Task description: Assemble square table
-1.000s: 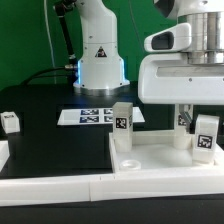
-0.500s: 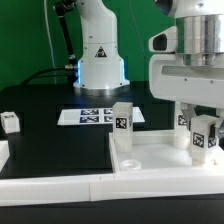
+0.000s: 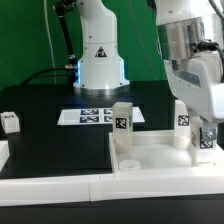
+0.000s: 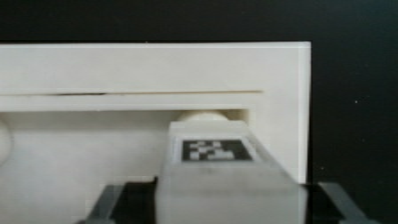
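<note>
The white square table top (image 3: 150, 158) lies at the exterior view's right, and its rim fills the wrist view (image 4: 160, 70). Two tagged leg blocks stand upright on it, one at its left (image 3: 122, 122) and one further right (image 3: 183, 124). My gripper (image 3: 205, 132) is tilted over the top's right end and opening around a third leg block (image 3: 204, 146). In the wrist view this leg (image 4: 217, 150) sits between my dark fingers (image 4: 125, 203), with my gripper (image 4: 222, 208) partly open around it. A fourth leg block (image 3: 10, 122) lies loose at the far left.
The robot's white base (image 3: 100, 60) stands at the back centre. The marker board (image 3: 95, 115) lies flat in front of it. Long white border bars run along the front (image 3: 50, 187) and the left edge (image 3: 3, 152) of the black table.
My wrist has turned in place. The leg block between my fingers has stayed at the top's right end. The other parts have not moved.
</note>
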`<state>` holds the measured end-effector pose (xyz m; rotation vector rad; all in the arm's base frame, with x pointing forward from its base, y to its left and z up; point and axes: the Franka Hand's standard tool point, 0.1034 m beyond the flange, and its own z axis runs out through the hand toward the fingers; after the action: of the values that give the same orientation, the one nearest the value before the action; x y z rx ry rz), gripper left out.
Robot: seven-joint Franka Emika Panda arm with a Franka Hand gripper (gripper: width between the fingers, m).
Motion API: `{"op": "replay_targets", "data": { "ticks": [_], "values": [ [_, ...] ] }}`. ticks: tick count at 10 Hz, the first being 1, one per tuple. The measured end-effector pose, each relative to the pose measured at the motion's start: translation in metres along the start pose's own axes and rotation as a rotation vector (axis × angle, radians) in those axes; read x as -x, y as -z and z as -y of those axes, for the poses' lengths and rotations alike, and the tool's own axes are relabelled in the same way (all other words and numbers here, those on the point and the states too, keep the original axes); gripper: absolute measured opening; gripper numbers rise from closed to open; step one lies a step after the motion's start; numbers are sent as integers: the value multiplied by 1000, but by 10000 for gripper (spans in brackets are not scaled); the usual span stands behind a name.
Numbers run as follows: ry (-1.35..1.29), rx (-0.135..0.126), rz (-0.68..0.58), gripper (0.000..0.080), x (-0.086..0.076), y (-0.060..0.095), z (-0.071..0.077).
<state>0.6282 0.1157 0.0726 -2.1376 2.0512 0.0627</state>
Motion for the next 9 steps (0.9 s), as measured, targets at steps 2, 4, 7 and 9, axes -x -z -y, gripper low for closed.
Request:
{"op": "replay_targets", "data": {
  "ticks": [2, 4, 7, 9],
  "values": [
    [373, 15, -36, 623, -1, 0, 0],
    [598, 19, -32, 642, 0, 0, -1],
    [778, 29, -40, 649, -3, 0, -1],
    [1248, 60, -97, 649, -1, 3, 5]
  ]
}}
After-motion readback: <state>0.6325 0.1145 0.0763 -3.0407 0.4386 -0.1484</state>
